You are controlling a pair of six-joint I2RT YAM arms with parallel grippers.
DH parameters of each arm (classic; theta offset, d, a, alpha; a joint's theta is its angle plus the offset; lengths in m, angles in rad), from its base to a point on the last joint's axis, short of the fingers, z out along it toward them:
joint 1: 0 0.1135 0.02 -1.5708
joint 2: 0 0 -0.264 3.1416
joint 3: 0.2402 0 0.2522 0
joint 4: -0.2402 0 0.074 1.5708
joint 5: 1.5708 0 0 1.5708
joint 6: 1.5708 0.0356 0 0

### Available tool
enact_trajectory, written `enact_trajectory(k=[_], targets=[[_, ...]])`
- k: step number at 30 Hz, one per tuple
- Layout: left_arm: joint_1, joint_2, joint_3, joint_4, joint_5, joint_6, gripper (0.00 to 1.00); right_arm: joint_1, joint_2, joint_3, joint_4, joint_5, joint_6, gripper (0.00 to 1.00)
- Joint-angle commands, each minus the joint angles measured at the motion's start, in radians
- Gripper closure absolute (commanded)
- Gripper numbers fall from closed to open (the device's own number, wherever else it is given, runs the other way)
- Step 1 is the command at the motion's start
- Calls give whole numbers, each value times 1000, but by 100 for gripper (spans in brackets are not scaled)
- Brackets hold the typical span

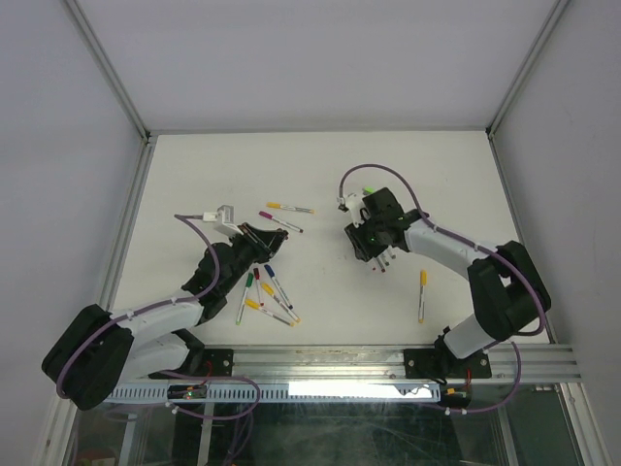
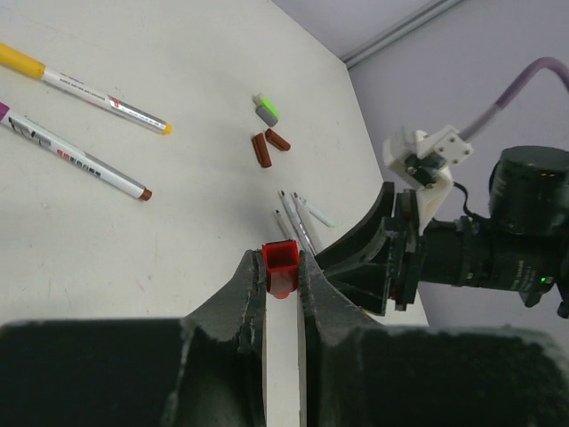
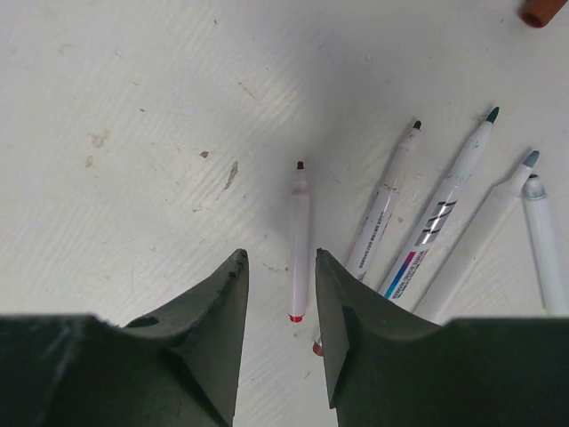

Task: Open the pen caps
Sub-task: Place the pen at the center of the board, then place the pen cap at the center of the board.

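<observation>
A red cap [image 2: 283, 260] is sitting pinched between the left gripper's [image 2: 281, 277] fingers, above the white table [image 2: 133, 222]. Two dark red caps [image 2: 268, 145] and a green cap [image 2: 267, 110] are lying beyond it. The right gripper [image 3: 279, 260] is hovering with jaws spread over an uncapped pen [image 3: 300, 231] on the table, apparently not touching it. More bare pens [image 3: 444, 213] are lying just beside that one.

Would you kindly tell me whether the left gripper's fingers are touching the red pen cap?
Touching. The left wrist view shows the red pen cap pinched between both fingers of the left gripper, with no gap on either side.
</observation>
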Motion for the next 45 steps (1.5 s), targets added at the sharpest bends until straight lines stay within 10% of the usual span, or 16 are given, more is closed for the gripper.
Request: enact_trajectory(k=[1, 19, 45], targets=[[-16, 23, 42, 31, 29, 11, 100, -24, -89, 20, -8, -76, -34, 61], [-233, 293, 273, -129, -145, 40, 100, -214, -317, 24, -162, -353, -253, 57], [-208, 997, 1111, -690, -190, 184, 97, -317, -339, 7, -142, -304, -241, 53]])
